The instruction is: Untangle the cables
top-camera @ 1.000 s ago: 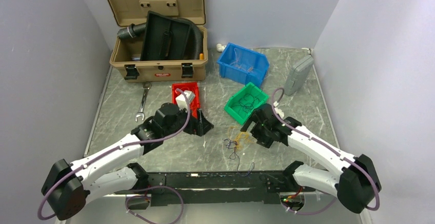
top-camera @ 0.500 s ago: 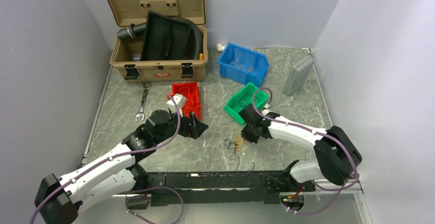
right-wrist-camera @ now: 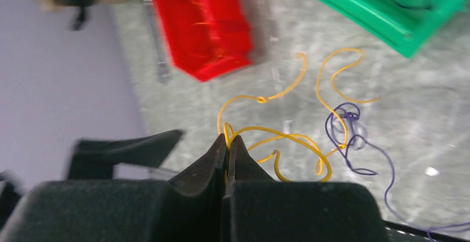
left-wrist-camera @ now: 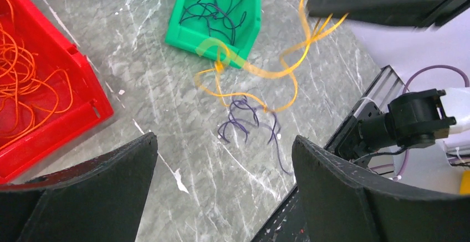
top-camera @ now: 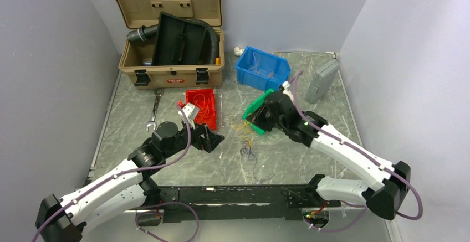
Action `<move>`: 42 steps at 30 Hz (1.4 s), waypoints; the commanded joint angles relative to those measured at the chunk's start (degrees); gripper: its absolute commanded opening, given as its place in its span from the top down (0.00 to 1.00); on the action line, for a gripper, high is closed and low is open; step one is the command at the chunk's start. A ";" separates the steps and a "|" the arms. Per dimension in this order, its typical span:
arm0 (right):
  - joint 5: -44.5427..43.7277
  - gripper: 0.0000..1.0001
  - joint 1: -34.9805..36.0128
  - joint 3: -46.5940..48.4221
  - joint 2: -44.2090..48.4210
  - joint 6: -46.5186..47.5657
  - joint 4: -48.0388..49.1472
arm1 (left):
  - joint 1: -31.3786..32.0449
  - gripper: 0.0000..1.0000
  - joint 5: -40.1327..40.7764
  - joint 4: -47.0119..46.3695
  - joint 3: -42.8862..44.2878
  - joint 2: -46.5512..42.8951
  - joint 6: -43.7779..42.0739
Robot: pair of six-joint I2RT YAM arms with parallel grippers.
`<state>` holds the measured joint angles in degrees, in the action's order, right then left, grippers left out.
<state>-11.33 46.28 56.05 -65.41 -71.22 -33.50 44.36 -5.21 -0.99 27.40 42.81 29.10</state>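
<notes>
The cables are thin yellow wires tangled with thin dark purple wires. My right gripper is shut on a yellow wire and holds it above the table, in front of the green bin. The yellow loops hang from the right gripper. The purple wires lie on the marble table below them. My left gripper is open and empty, well above the table beside the purple wires. In the top view the left gripper sits left of the cables.
A red bin holding orange wires stands behind the left gripper. The green bin holds dark wires. A blue bin, an open tan case, a wrench and a grey box lie further back.
The right gripper shut on the yellow wires and lifted them up and back toward the green bin, stretching them away from the purple wires. The left arm drew back slightly.
</notes>
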 commanded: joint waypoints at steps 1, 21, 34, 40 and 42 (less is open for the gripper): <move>3.13 1.00 0.24 7.90 2.33 5.83 1.27 | 0.24 0.07 -2.97 -8.96 -2.19 -2.91 -2.21; 5.82 1.00 0.26 31.58 -3.12 11.80 4.41 | 0.21 0.01 1.33 -44.51 -9.27 12.85 -1.76; 6.40 1.00 0.27 37.06 -5.03 11.32 7.61 | 0.21 0.01 -4.33 -64.95 -10.92 22.26 1.63; 7.08 1.00 0.23 36.89 -5.83 10.34 8.96 | 0.20 0.06 -4.24 -65.34 -6.86 24.64 -0.45; 7.39 1.00 0.23 36.89 -5.98 10.00 9.05 | 0.21 0.30 -3.40 -62.83 -4.77 25.37 -1.11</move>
<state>-5.37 46.28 91.00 -71.22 -60.62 -27.70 44.36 -8.29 -61.60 17.74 67.20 29.50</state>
